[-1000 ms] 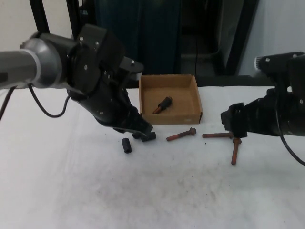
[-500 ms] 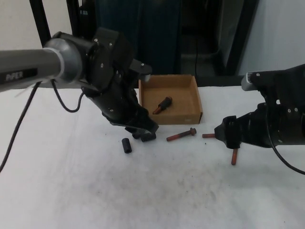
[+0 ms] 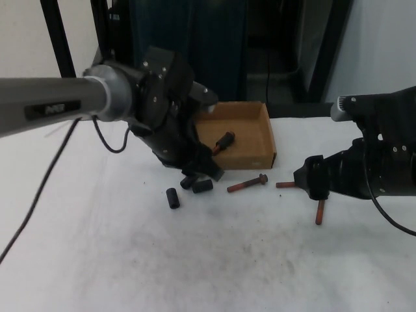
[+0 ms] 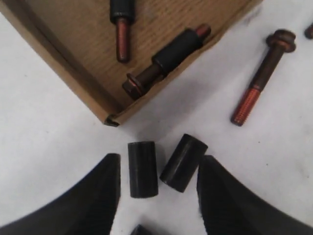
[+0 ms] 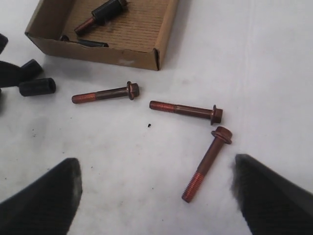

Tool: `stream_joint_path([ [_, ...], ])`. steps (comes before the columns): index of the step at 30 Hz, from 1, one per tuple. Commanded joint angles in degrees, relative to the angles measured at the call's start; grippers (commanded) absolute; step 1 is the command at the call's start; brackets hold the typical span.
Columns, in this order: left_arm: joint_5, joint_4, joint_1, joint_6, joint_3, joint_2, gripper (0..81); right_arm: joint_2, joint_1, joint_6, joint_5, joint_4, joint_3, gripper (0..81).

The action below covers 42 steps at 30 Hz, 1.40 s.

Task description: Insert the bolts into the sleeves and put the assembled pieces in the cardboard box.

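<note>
High view: left gripper (image 3: 198, 174) low over the white counter (image 3: 97, 260), just beside the cardboard box (image 3: 268, 133). Three black sleeves (image 3: 172, 198) lay loose near it. Right gripper (image 3: 311, 182) sat close to three loose bolts (image 3: 247, 184).

Left wrist view: jaws open, gripping nothing. Two sleeves lay side by side on the counter between them. Two assembled pieces (image 4: 164, 61) lay inside the box near its corner.

Right wrist view: jaws spread wide and empty. The three bolts lay on the counter outside the box, two with their heads close together.

bolts (image 5: 105, 93) copper-red | sleeves (image 4: 143, 169) black | cardboard box (image 5: 98, 54) tan | bench (image 3: 195, 260) white
</note>
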Motion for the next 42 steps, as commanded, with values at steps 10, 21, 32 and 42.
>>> stream_joint_path([
  [10, -1.99, 5.59, 0.71, 5.96, -8.01, 4.40, 46.8, -0.20, -0.24, -0.58, 1.01, -1.57, -0.55, 79.5],
  [21, -2.79, 5.48, 1.59, 5.95, -8.01, 7.99, 46.8, -0.20, -0.24, -0.58, 1.01, -1.57, -0.55, 79.5],
  [32, -1.39, 5.48, 1.48, 4.29, -8.01, 8.51, 8.5, -0.49, -0.24, -3.76, 4.99, -1.83, -0.55, 79.5],
  [42, 1.53, 13.69, 1.48, -0.27, -8.01, 7.86, 0.8, -0.47, -0.24, 5.44, 5.71, -2.62, -0.32, 79.5],
])
